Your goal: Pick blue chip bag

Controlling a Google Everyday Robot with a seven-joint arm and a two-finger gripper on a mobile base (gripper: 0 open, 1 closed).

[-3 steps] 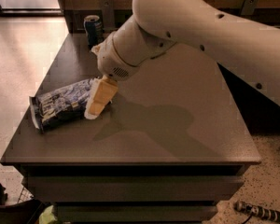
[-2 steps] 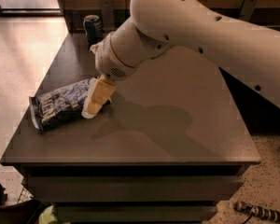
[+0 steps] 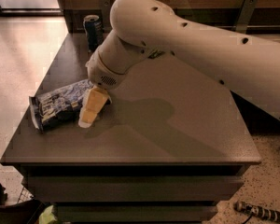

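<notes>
The blue chip bag (image 3: 60,104) lies on its side at the left part of the dark table (image 3: 177,125), its long axis running left to right. It is dark navy with white lettering and pale patches. My gripper (image 3: 87,118) hangs from the big white arm (image 3: 144,36) and points down at the bag's right end, touching or just over its near edge. The arm hides part of the bag's right end.
A dark drink can (image 3: 92,29) stands at the table's far left corner. A small green thing (image 3: 156,55) peeks out behind the arm. The table's left edge runs close to the bag. Below the table front, objects lie on the floor (image 3: 256,211).
The gripper has come down and slightly left, closer onto the bag's right end. The bag has not moved.
</notes>
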